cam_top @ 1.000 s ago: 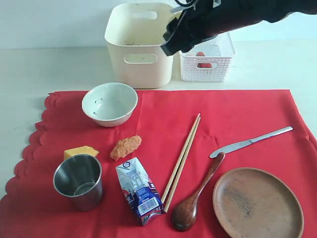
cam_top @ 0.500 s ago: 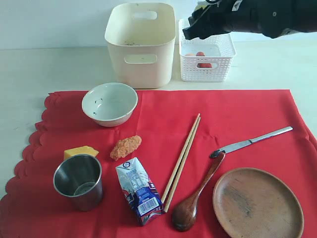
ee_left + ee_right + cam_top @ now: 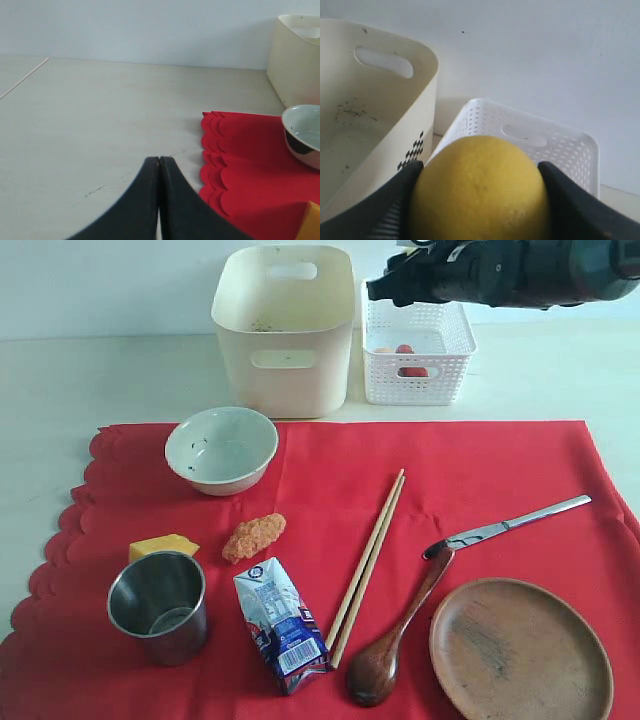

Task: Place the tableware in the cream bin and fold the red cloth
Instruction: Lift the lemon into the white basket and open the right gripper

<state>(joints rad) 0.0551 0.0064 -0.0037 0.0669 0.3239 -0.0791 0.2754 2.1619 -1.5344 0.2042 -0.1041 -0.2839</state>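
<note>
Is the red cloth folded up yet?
Not yet, it is spread out flat. The red cloth lies open with the bowl, cup and plate on it.

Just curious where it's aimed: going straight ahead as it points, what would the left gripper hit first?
Nothing close, it seems: the shut left gripper faces pale tabletop, then a plain wall; the scalloped red fabric cloth lies off to one side. Depth is unclear.

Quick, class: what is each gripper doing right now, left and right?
Left gripper: closed, holding nothing.
Right gripper: closed on a yellow round fruit.
</note>
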